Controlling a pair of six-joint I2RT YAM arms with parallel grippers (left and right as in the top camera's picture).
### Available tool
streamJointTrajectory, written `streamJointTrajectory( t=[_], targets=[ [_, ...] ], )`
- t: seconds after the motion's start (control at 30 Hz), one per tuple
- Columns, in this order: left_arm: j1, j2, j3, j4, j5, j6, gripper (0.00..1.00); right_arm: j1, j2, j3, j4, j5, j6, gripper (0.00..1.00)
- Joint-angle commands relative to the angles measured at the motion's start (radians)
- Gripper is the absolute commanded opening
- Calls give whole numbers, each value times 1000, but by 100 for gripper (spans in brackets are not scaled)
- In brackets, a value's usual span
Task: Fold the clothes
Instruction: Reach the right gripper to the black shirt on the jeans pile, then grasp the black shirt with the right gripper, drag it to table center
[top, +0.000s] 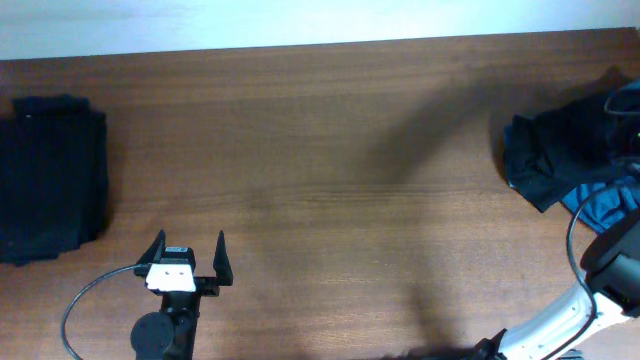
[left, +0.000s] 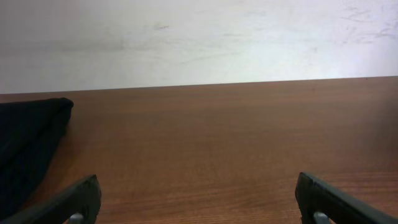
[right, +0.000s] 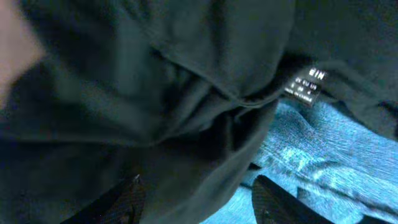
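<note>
- A wooden table (top: 330, 150), seen from overhead, carries black clothes at both of its ends, with bare brown boards across its middle.
- At the table's left end lies a folded black stack (top: 52, 180): matte, plain, squared off with straight edges, and layered at the side facing the table's middle.
- The left wrist camera catches a rounded corner of that stack (left: 28, 140) flat on the table's surface, dark against the brown wood.
- At the table's right end sits a crumpled black pile (top: 560, 150), heaped in loose folds and running off the frame.
- Blue cloth (top: 600, 205) shows at the pile's near side, toward the table's front edge, partly under the black fabric.
- Close up from the right wrist, the black garment (right: 155, 93) is soft and deeply creased, with a hemmed edge curving through it.
- A small label with white lettering (right: 308, 83) sits on the black garment, and the ribbed blue cloth (right: 329, 162) lies below that.
- The left gripper (top: 190, 240) is near the table's front edge, left of its middle, with its two fingers spread wide and nothing between them.
- The right gripper (right: 198, 186) is over the pile at the table's right end, fingers apart with black cloth bunched in the gap. Whether the pads touch it cannot be told.
</note>
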Motion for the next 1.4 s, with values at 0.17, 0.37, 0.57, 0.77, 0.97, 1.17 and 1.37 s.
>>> streamJointTrajectory(
  t=[0.17,0.37,0.57,0.77,0.97,1.17,1.37],
  targets=[
    [5,-2,-1,-6,8,5,99,-11,80,11,8,-19,17,61],
    [5,-2,-1,-6,8,5,99,-11,84,11,14,-50,17,26],
    [5,-2,-1,-6,8,5,100,-10,69,18,-14,-176,19,4],
    [5,-2,-1,-6,8,5,99,21,-5,148,-108,-274,32,4],
    [5,-2,-1,-6,8,5,99,133,-92,341,-257,-274,31,4],
    [5,-2,-1,-6,8,5,99,334,-157,449,-378,-249,5,4],
    [5,-2,-1,-6,8,5,99,602,-181,451,-456,-248,1,4]
  ],
)
